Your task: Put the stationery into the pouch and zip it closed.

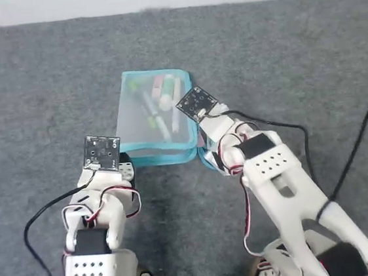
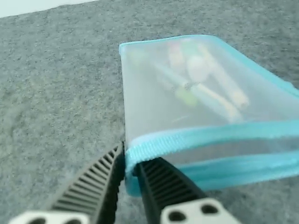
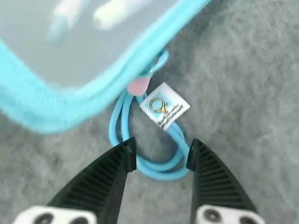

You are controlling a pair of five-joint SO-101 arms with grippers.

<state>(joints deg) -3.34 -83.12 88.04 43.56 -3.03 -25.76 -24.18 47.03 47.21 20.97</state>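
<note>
Your left gripper (image 2: 130, 161) clamps the pouch (image 2: 154, 107) corner. Right gripper (image 3: 161, 147) gapes around the zip-pull cord (image 3: 156, 173): pinch it, draw along the zipper.

surface (image 1: 40, 80): grey, felt-like | on it: translucent pouch (image 1: 140, 126) with turquoise trim, lying flat near the middle | turquoise cord loop (image 3: 154, 167) and tag (image 3: 164, 108) just beside the pouch's corner

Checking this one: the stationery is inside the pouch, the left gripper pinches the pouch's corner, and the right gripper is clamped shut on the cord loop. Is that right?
Not quite. The right wrist view shows the right gripper open, its jaws apart with the cord loop lying between them, not clamped on it. The rest holds: the stationery is inside the pouch, and the left gripper pinches its corner.
</note>
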